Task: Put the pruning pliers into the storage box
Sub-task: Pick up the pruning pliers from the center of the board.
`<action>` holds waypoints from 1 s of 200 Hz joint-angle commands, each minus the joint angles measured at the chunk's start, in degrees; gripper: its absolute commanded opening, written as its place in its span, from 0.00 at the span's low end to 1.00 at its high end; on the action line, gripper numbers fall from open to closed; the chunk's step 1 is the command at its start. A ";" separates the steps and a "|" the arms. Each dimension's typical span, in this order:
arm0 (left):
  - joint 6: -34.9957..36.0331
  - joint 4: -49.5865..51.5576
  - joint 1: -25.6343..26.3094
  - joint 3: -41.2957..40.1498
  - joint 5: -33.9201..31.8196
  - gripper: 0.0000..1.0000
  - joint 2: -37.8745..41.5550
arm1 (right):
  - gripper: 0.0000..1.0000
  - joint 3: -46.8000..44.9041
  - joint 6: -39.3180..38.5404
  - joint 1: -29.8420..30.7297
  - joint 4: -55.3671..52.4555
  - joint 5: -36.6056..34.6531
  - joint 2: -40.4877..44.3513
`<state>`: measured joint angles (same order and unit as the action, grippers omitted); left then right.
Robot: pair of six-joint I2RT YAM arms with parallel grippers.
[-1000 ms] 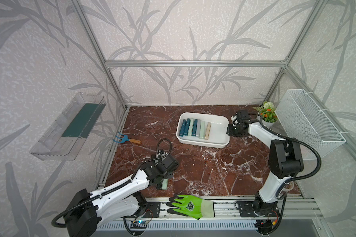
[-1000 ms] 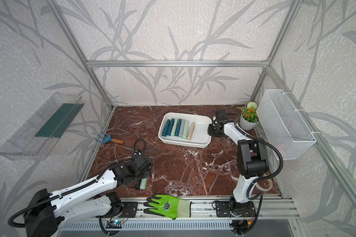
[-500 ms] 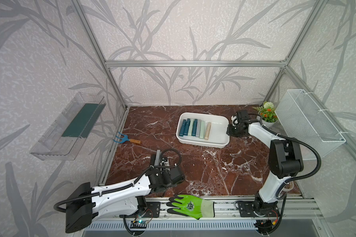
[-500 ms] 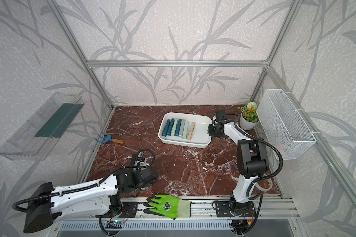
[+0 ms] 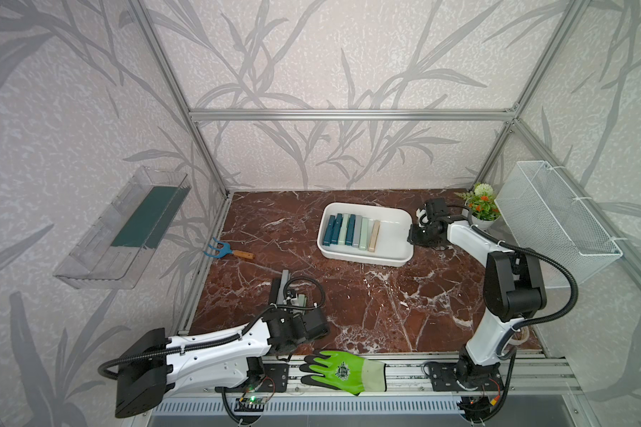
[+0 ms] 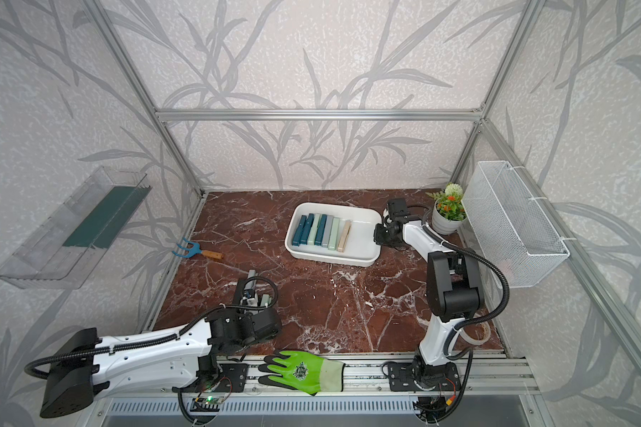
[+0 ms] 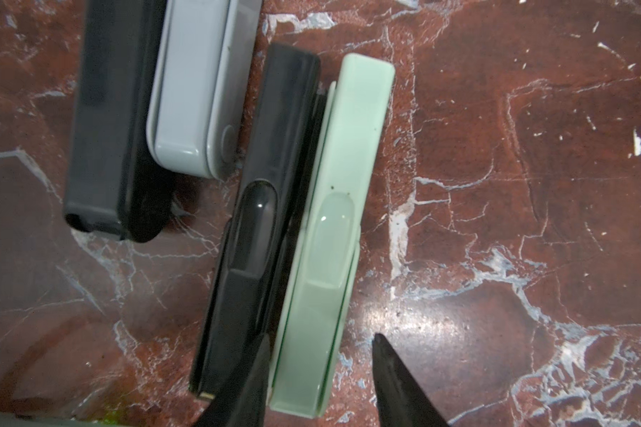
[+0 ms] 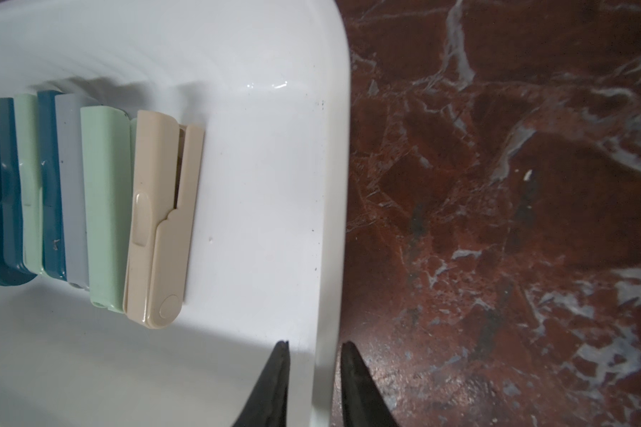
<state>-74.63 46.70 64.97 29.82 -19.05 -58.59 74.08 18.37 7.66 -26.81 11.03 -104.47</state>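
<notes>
Straddling pale green pruning pliers with left end effector, parted, nothing gripped — pinching rim of storage box with right end effector.

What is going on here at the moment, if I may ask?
The right tool grips the white storage box by its rim; seven pruning pliers already lie inside in a row. The left tool hangs open astride pale green pliers on the marble table, beside black pliers and grey pliers not yet boxed.
</notes>
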 commanded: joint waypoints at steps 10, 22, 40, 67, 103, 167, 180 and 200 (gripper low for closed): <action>-2.10 1.30 0.19 -1.26 -1.27 0.47 0.12 | 0.26 0.11 0.18 0.16 -0.06 0.66 -1.46; -1.81 0.71 0.16 -1.65 -1.00 0.47 -0.41 | 0.26 0.10 0.11 0.16 -0.08 0.58 -1.53; -1.28 -1.07 0.16 -2.15 -0.23 0.47 -1.39 | 0.26 0.28 0.10 0.16 -0.08 0.51 -1.53; -0.03 -2.59 0.19 -1.75 -0.11 0.47 -3.29 | 0.26 0.27 0.13 0.17 -0.13 0.32 -1.53; 0.64 -3.82 0.16 -0.36 -2.10 0.45 -6.66 | 0.26 -0.15 0.13 0.16 0.07 0.22 -1.44; 1.24 -0.77 -1.84 4.74 -4.76 0.39 -17.85 | 0.25 -1.17 0.22 0.14 0.40 0.06 -0.59; 1.98 -0.32 -2.42 6.05 -5.27 0.38 -19.51 | 0.25 -1.27 0.18 0.12 0.35 0.07 -0.48; 3.95 -1.86 -2.95 6.99 -5.81 0.34 -19.84 | 0.25 -1.45 0.18 0.11 0.36 0.01 -0.30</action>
<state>-72.42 43.72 62.78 35.00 -21.58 -78.02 73.34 18.39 7.66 -26.59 11.00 -105.47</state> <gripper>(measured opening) 0.362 0.252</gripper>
